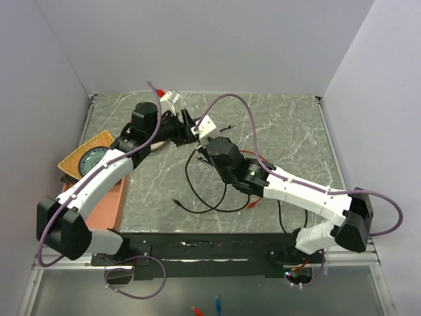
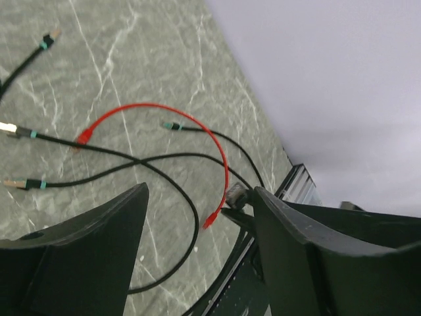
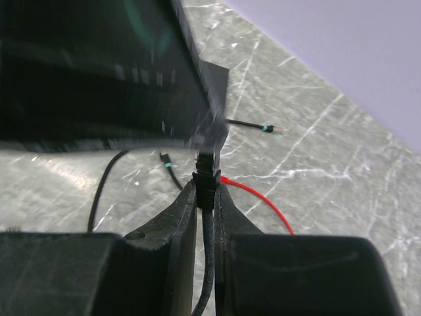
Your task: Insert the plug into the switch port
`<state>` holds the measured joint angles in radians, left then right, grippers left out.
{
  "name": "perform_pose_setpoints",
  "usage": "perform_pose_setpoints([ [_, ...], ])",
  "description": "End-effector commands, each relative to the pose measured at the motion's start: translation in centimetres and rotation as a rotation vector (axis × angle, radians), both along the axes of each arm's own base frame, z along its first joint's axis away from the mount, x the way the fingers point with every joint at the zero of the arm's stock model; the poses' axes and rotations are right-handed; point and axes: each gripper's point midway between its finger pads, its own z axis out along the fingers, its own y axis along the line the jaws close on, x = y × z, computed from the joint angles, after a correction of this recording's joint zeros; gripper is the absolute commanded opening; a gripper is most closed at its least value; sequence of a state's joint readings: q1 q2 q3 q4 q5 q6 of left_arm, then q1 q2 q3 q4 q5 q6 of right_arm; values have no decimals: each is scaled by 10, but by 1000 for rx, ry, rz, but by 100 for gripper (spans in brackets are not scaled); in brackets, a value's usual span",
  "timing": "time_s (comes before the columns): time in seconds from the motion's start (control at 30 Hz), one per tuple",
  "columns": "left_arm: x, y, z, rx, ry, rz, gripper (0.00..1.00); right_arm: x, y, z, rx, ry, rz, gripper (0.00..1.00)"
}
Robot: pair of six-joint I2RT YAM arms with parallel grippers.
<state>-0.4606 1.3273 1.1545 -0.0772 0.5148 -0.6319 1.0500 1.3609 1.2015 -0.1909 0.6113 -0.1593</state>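
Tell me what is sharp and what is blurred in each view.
Top external: evenly lit and sharp throughout. Left wrist: the red cable on the table is sharp, while the left end effector is dark, with little detail. Right wrist: the left end effector is a dark blur at upper left, while the plug in the right end effector and the table behind are clearer.

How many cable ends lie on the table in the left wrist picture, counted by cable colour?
Black cable ends, each with a teal band: 4
Red cable ends: 2
Total: 6
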Motion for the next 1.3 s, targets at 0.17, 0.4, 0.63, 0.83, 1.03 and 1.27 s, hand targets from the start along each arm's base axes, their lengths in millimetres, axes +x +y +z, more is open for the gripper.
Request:
perform_pose_setpoints([
  [0.17,0,-16,8,-8,5,-49,69,4,7,27,31,-60,-26,0],
  [0.4,-2,-20,14,-36,-7,-60,36,0,13,27,40,-51,1,0],
  [0.63,0,-18,17,-43,-29,-36,1,-9,20,31,90,-36,70,0],
  [0.83,-2,-9,24,-48,-68,14,1,-17,5,45,189,-41,85,51],
  [1.03,-9,-9,35,-81,-117,-13,1,-20,-25,58,364,41,194,75],
  [1.27,-35,-13,57,-164,-217,-124,1,-47,-13,65,489,155,514,95],
])
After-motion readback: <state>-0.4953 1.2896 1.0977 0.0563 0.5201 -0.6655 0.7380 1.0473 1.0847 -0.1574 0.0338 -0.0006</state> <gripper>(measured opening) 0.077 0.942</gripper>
